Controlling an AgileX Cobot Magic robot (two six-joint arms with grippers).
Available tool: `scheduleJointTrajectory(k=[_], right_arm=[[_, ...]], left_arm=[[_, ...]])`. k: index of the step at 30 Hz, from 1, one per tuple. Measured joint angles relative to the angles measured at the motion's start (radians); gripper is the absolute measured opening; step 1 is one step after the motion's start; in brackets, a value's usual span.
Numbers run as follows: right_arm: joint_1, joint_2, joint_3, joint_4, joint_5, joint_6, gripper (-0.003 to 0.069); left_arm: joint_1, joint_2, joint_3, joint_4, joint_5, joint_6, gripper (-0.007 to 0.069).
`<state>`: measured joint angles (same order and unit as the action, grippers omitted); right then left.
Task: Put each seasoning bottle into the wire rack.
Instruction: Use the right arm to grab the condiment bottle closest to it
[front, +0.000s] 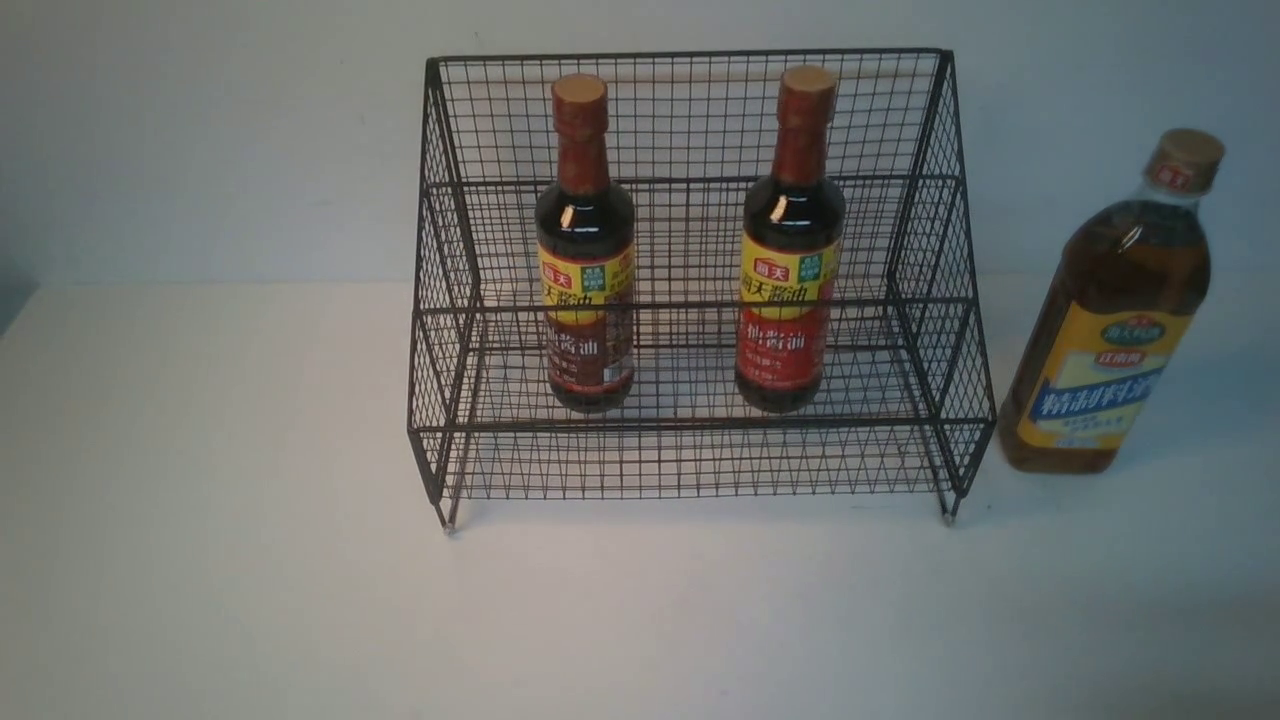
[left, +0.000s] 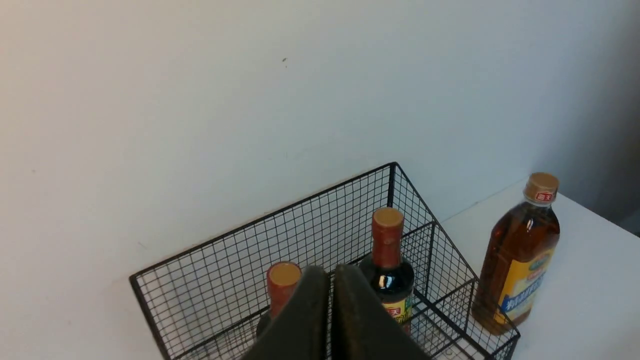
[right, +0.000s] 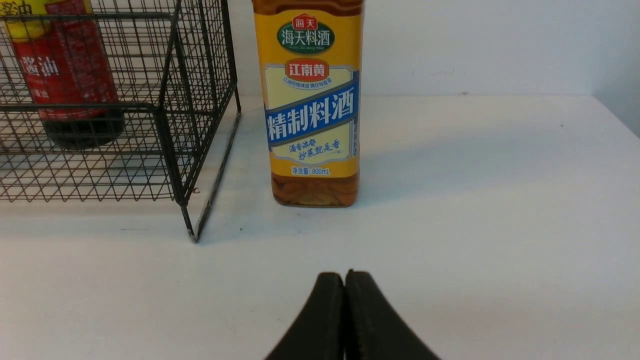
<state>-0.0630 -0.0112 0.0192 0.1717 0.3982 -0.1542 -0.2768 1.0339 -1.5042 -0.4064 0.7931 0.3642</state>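
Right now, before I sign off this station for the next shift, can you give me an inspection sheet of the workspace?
Surface: white table, no spills seen.
Job's things: wire rack upright; left soy bottle and right soy bottle standing inside it; amber bottle standing outside, right of the rack.
Clutter: nothing seen.
Pincers: left pincer shut, empty, raised near the rack; right pincer shut, empty, low over the table facing the amber bottle.
Cables: nothing seen.
Surroundings: plain pale wall behind.

Right hand (right: 345, 275): black, tapered fingers (right: 324, 315)
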Motion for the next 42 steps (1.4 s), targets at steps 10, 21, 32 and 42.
scheduleJointTrajectory(k=[10, 21, 32, 42], right_arm=[[0.000, 0.000, 0.000, 0.000, 0.000, -0.001, -0.0015], [0.000, 0.000, 0.000, 0.000, 0.000, -0.001, -0.0015], [0.000, 0.000, 0.000, 0.000, 0.000, -0.001, -0.0015], [0.000, 0.000, 0.000, 0.000, 0.000, -0.001, -0.0015]], left_arm=[[0.003, -0.267, 0.117, 0.040, 0.016, 0.054, -0.0005], [0.004, -0.315, 0.140, 0.392, 0.092, -0.147, -0.0005], [0.045, -0.672, 0.703, 0.641, -0.021, -0.355, -0.0005], [0.254, -1.040, 1.369, 0.458, -0.394, -0.268, -0.0005]])
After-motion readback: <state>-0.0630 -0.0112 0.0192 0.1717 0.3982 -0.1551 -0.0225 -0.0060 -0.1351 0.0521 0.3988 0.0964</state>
